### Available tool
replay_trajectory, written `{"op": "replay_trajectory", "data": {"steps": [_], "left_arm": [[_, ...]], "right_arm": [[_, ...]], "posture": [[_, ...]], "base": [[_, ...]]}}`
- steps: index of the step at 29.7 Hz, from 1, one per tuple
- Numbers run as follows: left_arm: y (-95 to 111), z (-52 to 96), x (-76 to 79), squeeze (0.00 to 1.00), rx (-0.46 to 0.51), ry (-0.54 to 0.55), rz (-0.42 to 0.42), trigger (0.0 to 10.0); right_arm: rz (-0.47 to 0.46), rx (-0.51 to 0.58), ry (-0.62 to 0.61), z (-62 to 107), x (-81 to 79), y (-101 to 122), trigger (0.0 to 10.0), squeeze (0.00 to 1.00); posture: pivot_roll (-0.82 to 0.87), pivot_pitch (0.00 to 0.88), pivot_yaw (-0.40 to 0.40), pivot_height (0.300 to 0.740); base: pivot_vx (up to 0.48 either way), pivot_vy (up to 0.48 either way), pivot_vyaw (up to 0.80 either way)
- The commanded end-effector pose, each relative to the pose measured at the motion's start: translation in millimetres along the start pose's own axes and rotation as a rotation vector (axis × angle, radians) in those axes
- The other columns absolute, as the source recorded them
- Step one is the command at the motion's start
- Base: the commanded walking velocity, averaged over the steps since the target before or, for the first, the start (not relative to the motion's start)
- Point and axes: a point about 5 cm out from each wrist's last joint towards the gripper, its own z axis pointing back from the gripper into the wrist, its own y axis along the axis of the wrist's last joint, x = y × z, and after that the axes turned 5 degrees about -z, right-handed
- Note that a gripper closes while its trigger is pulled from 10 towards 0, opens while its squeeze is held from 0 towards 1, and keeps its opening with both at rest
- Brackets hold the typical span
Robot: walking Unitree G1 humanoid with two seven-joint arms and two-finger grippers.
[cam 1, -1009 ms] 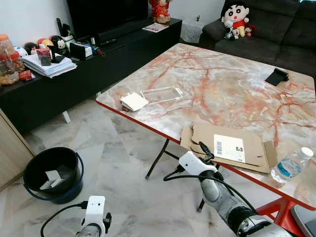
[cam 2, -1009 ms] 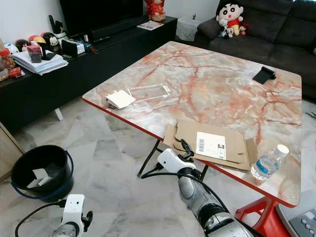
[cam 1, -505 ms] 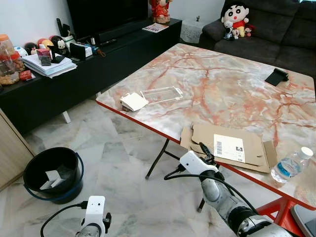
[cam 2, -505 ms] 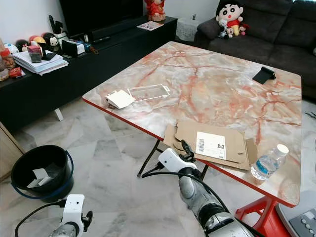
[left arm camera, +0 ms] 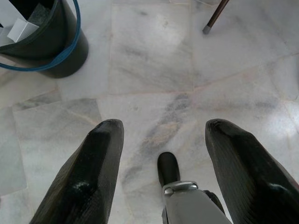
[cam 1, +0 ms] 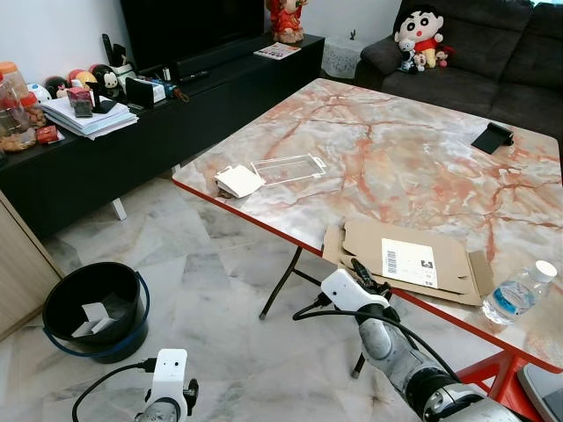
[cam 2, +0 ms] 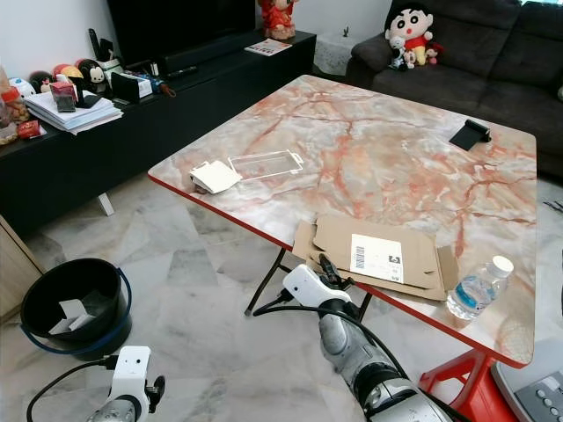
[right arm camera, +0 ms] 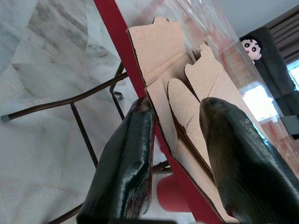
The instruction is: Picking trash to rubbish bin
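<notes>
Flattened brown cardboard box with a white shipping label [cam 1: 406, 261] lies at the near edge of the pink-veined marble counter with the red rim [cam 1: 387, 158], one flap overhanging that rim. The right hand [cam 1: 362, 272] sits at this overhanging flap; in the right wrist view its two black fingers [right arm camera: 126, 163] are spread, one below the red rim and one above the cardboard, not clenched on it. The left hand [left arm camera: 161, 140] hangs low over the pale marble floor [cam 1: 211, 290], fingers apart and released. A black round plastic bin with a blue handle [cam 1: 94, 310] stands on the floor, well apart from the counter, with white scraps inside. A clear plastic water bottle [cam 1: 519, 293] lies near the box.
</notes>
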Motion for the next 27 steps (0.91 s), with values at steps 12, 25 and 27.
{"op": "replay_trajectory", "data": {"steps": [12, 25, 27], "left_arm": [[1.6, -1.2, 0.7, 0.0, -0.015, -0.001, -0.006, 10.0], [0.7, -0.8, 0.0, 0.0, -0.014, 0.006, 0.002, 10.0], [0.8, -0.6, -0.5, 0.0, -0.007, 0.011, 0.01, 10.0]], "right_arm": [[-0.02, -0.004, 0.012, -2.1, -0.4, 3.2, 0.0, 0.0], [-0.118, 0.018, 0.091, 0.4, -11.1, 8.8, 2.9, 0.0], [-0.14, 0.022, 0.114, 1.8, -14.3, 9.4, 10.0, 0.0]], "posture": [[0.03, 0.0, -0.057, 0.74], [0.03, 0.0, -0.056, 0.74], [0.03, 0.0, -0.056, 0.74]], "base": [[0.0, 0.0, 0.0], [0.0, 0.0, 0.0], [0.0, 0.0, 0.0]]}}
